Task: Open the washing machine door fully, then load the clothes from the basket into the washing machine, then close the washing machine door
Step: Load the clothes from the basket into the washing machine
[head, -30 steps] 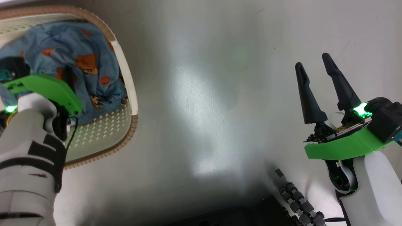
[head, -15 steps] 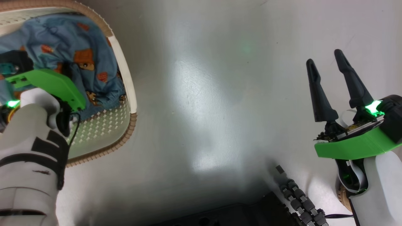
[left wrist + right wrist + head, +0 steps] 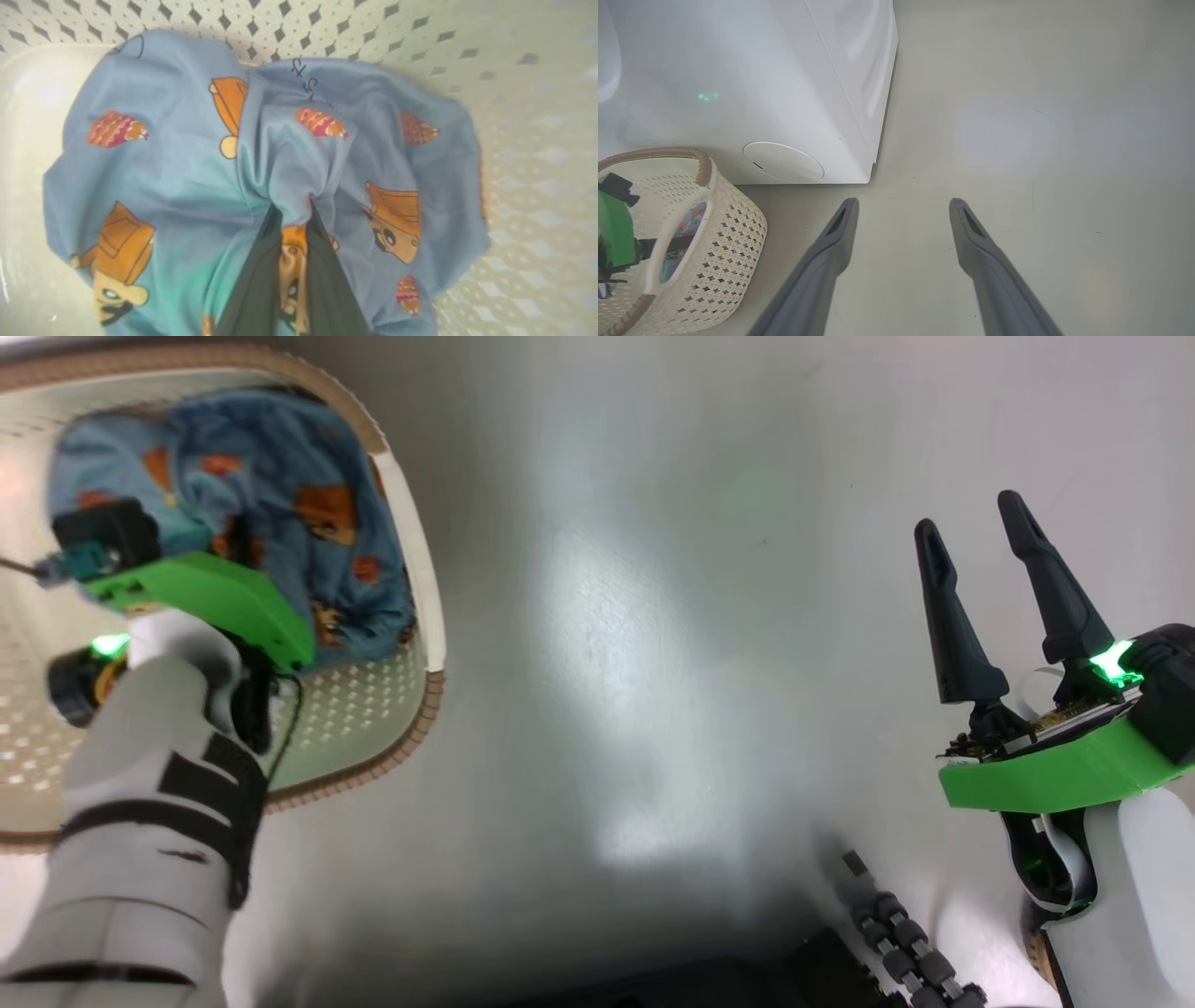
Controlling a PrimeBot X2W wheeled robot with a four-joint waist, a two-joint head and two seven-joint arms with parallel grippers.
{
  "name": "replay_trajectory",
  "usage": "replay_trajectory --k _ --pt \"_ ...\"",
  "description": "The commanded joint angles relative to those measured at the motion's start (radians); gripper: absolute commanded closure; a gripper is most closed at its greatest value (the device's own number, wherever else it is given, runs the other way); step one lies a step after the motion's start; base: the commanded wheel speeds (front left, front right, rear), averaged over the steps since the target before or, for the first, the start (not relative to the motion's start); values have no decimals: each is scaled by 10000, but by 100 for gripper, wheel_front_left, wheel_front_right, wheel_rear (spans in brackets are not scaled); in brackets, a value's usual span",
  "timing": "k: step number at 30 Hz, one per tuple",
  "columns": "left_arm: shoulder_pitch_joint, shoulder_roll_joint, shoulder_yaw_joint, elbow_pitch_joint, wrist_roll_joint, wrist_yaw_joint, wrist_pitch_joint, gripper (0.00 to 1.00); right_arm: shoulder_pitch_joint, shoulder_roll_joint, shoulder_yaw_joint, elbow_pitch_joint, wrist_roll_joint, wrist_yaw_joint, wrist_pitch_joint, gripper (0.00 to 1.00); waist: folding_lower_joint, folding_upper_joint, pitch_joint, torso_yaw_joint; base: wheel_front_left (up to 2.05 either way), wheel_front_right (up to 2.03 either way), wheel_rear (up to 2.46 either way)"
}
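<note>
Where pinched, clothes point(image 3: 187, 177) bunched, light-blue, orange figures

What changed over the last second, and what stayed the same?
The left gripper closed on the clothes inside the basket, pinching a fold. The head view shifted slightly. The right gripper stayed open over the floor; the clothes are still in the basket.
</note>
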Motion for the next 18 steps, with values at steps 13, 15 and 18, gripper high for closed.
replay_trajectory --k 13,15,18 --pt "2745 29 416 -1942 86 -252 -406 100 357 231 464 523 46 17 -48 0 0 0 -2746 797 0 0 0" --pt "3241 -6 524 -2428 178 -230 -407 100 435 314 518 686 33 17 -48 0 0 0 -3225 878 0 0 0" --pt "4036 -49 693 -3061 289 -199 -408 100 598 485 539 918 31 17 -48 0 0 0 -3992 948 0 0 0"
